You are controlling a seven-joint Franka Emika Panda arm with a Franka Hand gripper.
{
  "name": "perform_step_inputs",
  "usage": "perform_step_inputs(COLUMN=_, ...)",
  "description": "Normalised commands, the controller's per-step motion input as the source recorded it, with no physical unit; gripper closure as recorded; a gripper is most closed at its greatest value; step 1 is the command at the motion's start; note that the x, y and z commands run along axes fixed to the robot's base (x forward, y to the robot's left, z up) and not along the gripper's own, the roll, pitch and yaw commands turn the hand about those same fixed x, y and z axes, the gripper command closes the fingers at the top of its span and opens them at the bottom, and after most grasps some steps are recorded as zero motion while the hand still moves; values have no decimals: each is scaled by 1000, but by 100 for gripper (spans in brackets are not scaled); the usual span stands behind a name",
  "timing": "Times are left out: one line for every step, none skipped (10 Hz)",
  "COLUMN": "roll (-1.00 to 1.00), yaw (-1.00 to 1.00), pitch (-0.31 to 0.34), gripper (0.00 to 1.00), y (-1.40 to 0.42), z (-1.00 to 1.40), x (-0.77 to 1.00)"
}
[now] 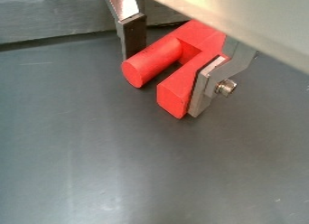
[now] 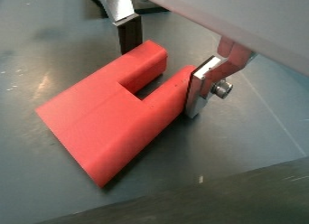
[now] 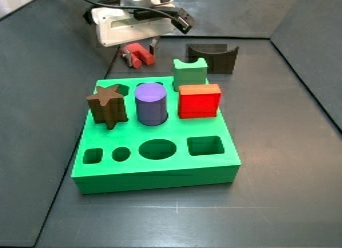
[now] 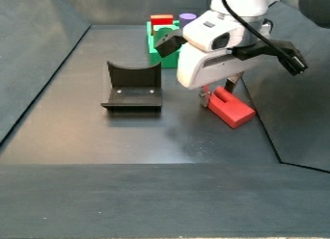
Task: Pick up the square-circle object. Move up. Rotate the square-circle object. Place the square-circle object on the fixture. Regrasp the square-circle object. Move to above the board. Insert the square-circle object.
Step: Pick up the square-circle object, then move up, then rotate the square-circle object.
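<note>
- Right up close in both wrist views, the square-circle object [image 2: 115,115] is lying flat on the dark grey floor [image 1: 85,164], with its legs pointing toward the fingers.
- The gripper [image 1: 179,58] is down at floor level around it. One silver finger with its dark pad [image 1: 132,36] sits outside the rounded leg, and the other finger [image 2: 208,86] is pressed along the outer side of the square leg.
- The pads are closing on the piece. The jaws are spread about as wide as the piece, and it's resting on the floor.
- In a side view the gripper [image 4: 219,91] hangs low over the red piece [image 4: 233,110], near the wall on that side.
- The fixture [image 4: 131,89] stands a bit further off, well apart from the red piece, with nothing on it.
- Furthest back there is the board [image 3: 160,142], holding a brown star piece [image 3: 107,102], a purple cylinder [image 3: 151,102] and a red cube [image 3: 201,100], with a green notched block [image 3: 195,70] at its near edge.
</note>
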Motion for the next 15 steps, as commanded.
perform_step_inputs(roll=0, yaw=0, pitch=0, gripper=100, y=0, z=0, x=0)
perform_step_inputs(roll=0, yaw=0, pitch=0, gripper=100, y=0, z=0, x=0)
perform_step_inputs(roll=0, yaw=0, pitch=0, gripper=100, y=0, z=0, x=0)
perform_step_inputs(roll=0, yaw=0, pitch=0, gripper=100, y=0, z=0, x=0)
perform_step_inputs(roll=0, yaw=0, pitch=0, gripper=100, y=0, z=0, x=0)
perform_step_inputs(roll=0, yaw=0, pitch=0, gripper=100, y=0, z=0, x=0)
perform_step_inputs(roll=0, yaw=0, pitch=0, gripper=100, y=0, z=0, x=0)
perform_step_inputs(roll=0, yaw=0, pitch=0, gripper=100, y=0, z=0, x=0)
perform_step_inputs(roll=0, yaw=0, pitch=0, gripper=100, y=0, z=833, x=0)
perform_step_inputs(roll=-14, yaw=-22, pitch=32, gripper=100, y=-57, z=778, x=-48)
perform_step_inputs(roll=-18, yaw=-15, pitch=39, gripper=100, y=-45, z=654, x=-43)
perform_step_inputs(roll=-21, yaw=-9, pitch=40, gripper=100, y=-35, z=574, x=-33)
perform_step_inputs(roll=-27, yaw=0, pitch=44, gripper=100, y=-21, z=394, x=-18)
perform_step_inputs(roll=-33, yaw=4, pitch=43, gripper=100, y=-18, z=247, x=-19)
perform_step_inputs(roll=0, yaw=0, pitch=0, gripper=100, y=526, z=833, x=613)
